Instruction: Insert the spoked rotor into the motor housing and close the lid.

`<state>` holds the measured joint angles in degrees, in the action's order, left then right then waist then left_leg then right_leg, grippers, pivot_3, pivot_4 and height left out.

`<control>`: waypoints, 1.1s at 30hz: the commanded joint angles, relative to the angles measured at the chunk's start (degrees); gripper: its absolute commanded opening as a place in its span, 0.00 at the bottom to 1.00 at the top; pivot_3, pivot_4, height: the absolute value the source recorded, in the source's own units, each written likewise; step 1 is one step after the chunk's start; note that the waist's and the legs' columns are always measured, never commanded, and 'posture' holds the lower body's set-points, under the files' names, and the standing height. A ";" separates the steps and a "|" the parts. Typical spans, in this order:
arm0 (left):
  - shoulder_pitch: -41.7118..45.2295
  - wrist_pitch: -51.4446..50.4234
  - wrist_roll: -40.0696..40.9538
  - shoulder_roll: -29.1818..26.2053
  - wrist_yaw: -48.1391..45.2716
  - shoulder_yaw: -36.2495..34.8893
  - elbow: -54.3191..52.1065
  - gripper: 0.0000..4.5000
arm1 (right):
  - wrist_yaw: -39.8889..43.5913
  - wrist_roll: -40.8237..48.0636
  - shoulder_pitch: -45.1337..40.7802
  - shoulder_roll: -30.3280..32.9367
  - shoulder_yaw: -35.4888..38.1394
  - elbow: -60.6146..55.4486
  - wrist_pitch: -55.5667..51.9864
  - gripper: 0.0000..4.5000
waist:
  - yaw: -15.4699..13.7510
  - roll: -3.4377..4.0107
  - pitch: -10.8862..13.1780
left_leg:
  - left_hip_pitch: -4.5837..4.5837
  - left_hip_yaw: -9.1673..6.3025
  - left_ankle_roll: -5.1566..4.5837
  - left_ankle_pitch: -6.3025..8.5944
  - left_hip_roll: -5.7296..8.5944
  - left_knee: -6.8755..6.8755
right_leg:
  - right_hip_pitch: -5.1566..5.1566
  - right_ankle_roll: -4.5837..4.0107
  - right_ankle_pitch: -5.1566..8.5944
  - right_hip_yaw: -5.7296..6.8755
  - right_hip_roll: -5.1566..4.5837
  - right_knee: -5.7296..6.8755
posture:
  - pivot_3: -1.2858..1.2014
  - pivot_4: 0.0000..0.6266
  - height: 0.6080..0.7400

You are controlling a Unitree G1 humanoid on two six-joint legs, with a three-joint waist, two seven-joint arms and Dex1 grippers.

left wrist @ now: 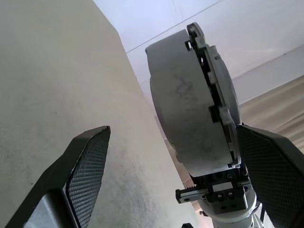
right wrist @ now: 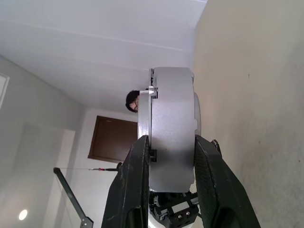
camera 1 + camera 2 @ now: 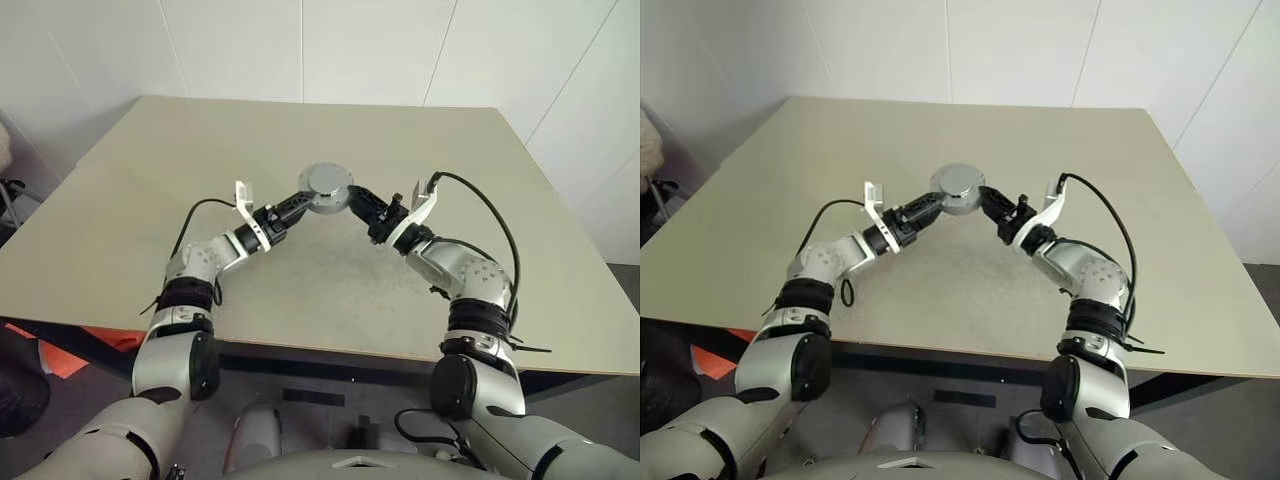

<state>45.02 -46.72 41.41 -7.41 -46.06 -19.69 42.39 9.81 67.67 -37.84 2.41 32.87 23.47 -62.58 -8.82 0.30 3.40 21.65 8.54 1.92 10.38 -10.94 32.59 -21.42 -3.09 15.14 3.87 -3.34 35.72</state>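
A round grey drum, the motor housing (image 3: 326,186), hangs a little above the middle of the table with a flat grey face up. My right gripper (image 3: 350,197) is shut on it; in the right wrist view both black fingers (image 2: 137,180) press against its two flat faces (image 2: 171,128). My left gripper (image 3: 303,200) comes in from the other side and stands open, its fingers (image 1: 88,166) straddling the drum (image 1: 190,118), one clearly apart from it. A thinner plate lies flush on one face; I cannot tell whether it is the lid. The spoked rotor is hidden.
The beige table (image 3: 300,130) stretches bare around and beyond both arms, with its edges far off on each side and white walls behind. A person's head (image 2: 133,100) shows behind the drum in the right wrist view, near a brown door (image 2: 111,137).
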 commanded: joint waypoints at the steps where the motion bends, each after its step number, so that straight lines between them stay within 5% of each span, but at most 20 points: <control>1: 2.99 0.68 0.77 0.73 -0.70 -0.38 -0.32 0.99 | 1.21 2.94 -2.03 -0.23 -0.87 -2.93 -0.95 0.25 | 0.00 0.00 0.00 | 0.00 0.00 0.00 0.00 0.00 0.01 | 0.00 0.00 0.00 0.00 0.00 0.01 | 0.52 0.00 1.00; 26: 4.96 1.15 0.22 2.81 1.59 -0.77 -0.13 0.99 | 0.99 2.13 -1.39 0.15 -2.40 -2.64 -0.28 0.25 | -0.12 0.00 0.00 | 0.12 0.00 -0.21 0.12 0.00 0.26 | 0.00 0.02 -0.01 0.03 -0.05 0.04 | 0.52 0.00 1.00; 33: 5.47 2.20 0.02 2.87 2.41 -1.29 1.50 0.62 | 0.30 2.23 -0.84 0.43 -2.18 -3.13 -0.35 0.25 | -0.05 0.00 0.00 | 0.12 0.00 -0.22 0.12 0.00 0.28 | 0.00 0.02 -0.02 0.03 -0.06 0.05 | 0.52 0.00 1.00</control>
<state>48.68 -45.60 41.93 -3.61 -43.84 -20.85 44.90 9.89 67.90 -37.73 2.47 30.38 23.47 -63.05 -8.87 0.30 3.40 21.77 8.54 1.70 10.51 -10.95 32.87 -21.41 -3.06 15.13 3.90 -3.40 35.77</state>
